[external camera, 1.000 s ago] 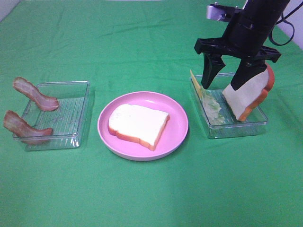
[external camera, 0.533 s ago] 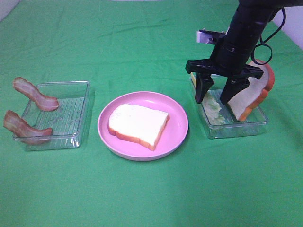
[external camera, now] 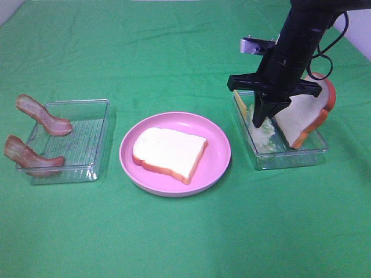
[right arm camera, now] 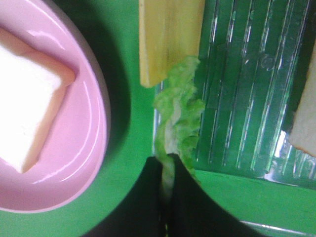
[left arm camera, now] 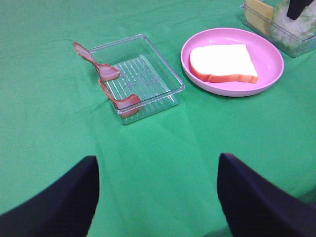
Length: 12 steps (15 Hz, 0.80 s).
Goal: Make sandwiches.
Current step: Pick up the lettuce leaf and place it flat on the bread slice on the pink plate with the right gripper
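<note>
- Pale green lettuce (right arm camera: 178, 111) is pinched by its edge in my right pincer (right arm camera: 167, 159).
- Best to lift slowly clear of the tray (right arm camera: 247, 74) wall, then left onto the bread (external camera: 169, 152).

Creased green cloth (external camera: 174, 243) across the whole tabletop, pale strip (external camera: 7, 8) at far corner, even light

**Exterior high:** a steep downward look over the whole green tabletop (external camera: 174, 243), from moderately far.
**Left wrist:** low and oblique, well back, facing the bacon tray (left arm camera: 140, 74) and the pink plate (left arm camera: 270, 55).
**Right wrist:** straight down, very close over the lettuce (right arm camera: 177, 118).
All three views share the pink plate's rim.
</note>
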Available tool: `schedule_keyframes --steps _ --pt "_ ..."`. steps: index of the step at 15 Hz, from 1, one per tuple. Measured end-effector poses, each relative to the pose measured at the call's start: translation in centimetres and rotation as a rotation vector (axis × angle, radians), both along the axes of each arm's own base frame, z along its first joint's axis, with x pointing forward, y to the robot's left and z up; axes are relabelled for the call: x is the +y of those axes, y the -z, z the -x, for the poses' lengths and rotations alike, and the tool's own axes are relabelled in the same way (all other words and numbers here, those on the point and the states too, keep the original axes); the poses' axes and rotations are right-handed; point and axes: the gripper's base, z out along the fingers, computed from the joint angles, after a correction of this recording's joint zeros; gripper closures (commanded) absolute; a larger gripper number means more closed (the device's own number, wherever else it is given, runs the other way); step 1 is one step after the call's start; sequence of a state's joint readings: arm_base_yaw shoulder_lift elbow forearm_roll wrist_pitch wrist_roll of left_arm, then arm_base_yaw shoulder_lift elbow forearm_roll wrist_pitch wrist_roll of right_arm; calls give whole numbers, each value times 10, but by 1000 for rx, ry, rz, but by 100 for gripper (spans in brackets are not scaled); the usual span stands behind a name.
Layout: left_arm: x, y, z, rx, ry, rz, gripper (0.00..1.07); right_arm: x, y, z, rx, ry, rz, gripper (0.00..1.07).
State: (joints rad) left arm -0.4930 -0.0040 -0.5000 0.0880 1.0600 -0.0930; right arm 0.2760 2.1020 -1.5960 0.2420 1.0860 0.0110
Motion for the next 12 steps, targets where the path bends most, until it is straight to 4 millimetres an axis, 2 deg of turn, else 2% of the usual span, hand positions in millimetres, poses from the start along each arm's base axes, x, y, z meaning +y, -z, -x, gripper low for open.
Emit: schedule_keyframes --steps 1,5,9,11,12 --pt "0 0 0 0 0 0 41 -2 -3 1 -7 -9 14 107" --pt "0 0 0 0 0 0 41 -9 -67 19 -112 -28 8 107" --pt "0 0 0 0 0 0 41 -13 -131 46 -249 -33 -63 107" --pt "0 0 0 0 0 0 41 -9 -149 57 -274 -57 -155 107" --pt "0 0 0 0 0 0 41 -6 -151 59 -275 -70 -190 107"
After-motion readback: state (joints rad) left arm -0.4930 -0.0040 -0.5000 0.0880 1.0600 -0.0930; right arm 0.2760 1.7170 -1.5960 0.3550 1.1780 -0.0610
